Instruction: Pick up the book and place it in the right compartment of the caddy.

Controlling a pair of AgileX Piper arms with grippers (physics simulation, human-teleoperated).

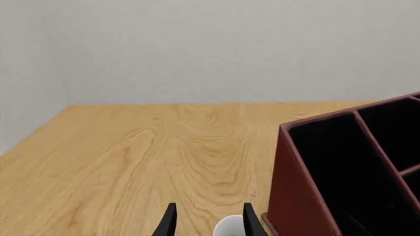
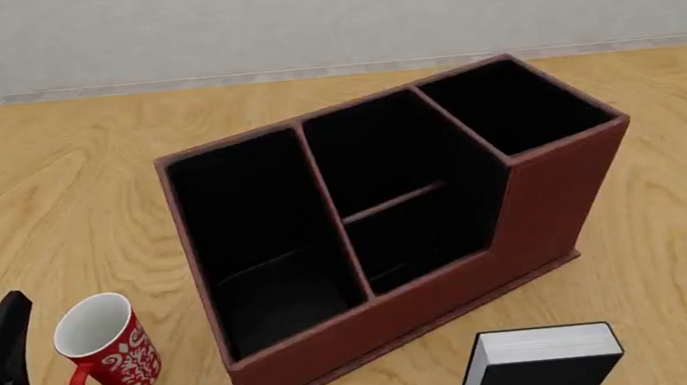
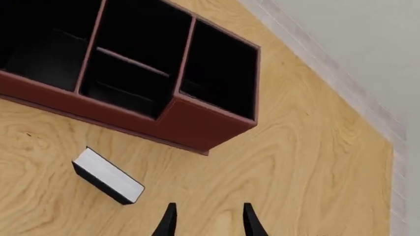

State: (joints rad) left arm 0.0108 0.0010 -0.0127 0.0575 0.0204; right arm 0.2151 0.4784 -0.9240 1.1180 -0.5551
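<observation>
At about eight o'clock on the table (image 2: 43, 172) in the front view, the left gripper (image 1: 206, 221) sits low beside the red-and-white mug (image 2: 103, 358), its fingers spread with nothing between them. At centre stands the caddy (image 2: 544, 203), its right compartment (image 2: 513, 105) at one o'clock. The book (image 2: 539, 362) stands at five o'clock, cut off below. The right gripper (image 3: 206, 221) hovers spread above bare wood, its arm barely visible at the front view's right edge.

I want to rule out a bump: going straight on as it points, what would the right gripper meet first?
Probably bare table. The right gripper is open, with wood ahead; the caddy and book lie off to one side. Depth is unclear.
</observation>
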